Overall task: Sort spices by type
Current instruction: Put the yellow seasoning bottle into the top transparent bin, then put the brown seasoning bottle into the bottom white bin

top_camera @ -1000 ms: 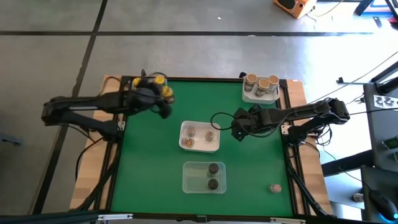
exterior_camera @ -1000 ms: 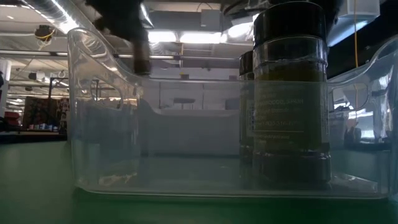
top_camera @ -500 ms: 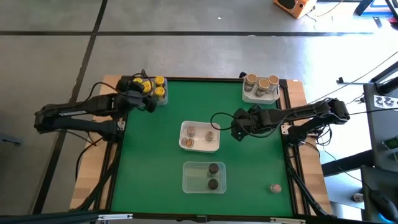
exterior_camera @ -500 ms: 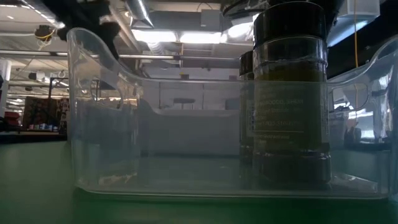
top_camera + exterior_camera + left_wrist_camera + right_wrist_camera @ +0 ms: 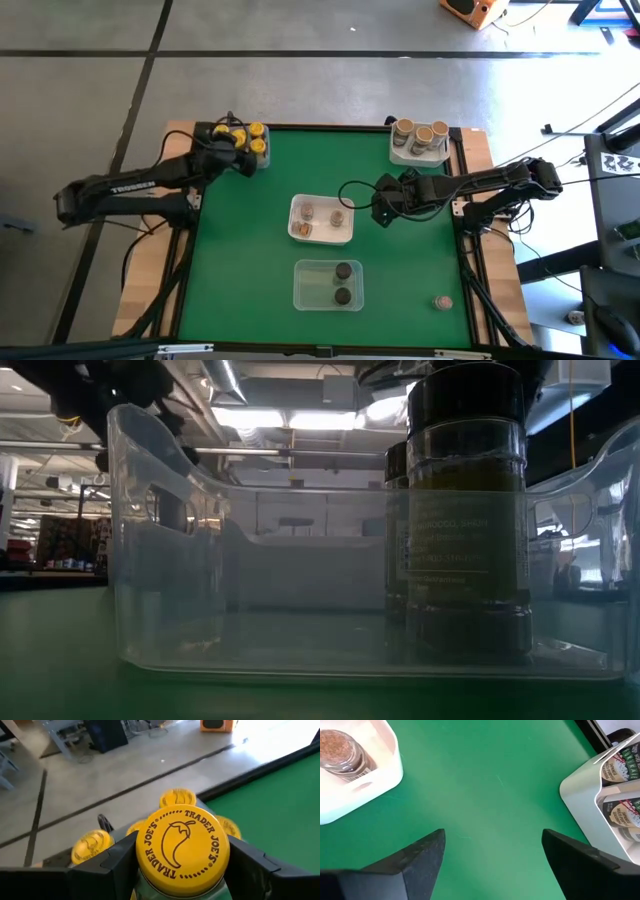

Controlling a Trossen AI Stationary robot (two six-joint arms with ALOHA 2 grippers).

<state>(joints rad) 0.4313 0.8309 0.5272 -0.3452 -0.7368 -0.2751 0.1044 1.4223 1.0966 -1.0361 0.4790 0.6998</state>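
My left gripper (image 5: pixel 182 870) sits at the table's far left corner, fingers clamped on a yellow-lidded jar (image 5: pixel 182 851) whose lid bears a black-outlined pepper logo; it seems to hover over its matching jars (image 5: pixel 250 140). My right gripper (image 5: pixel 492 855) waits mid-table, fingers wide apart, beside the white tray (image 5: pixel 322 237).
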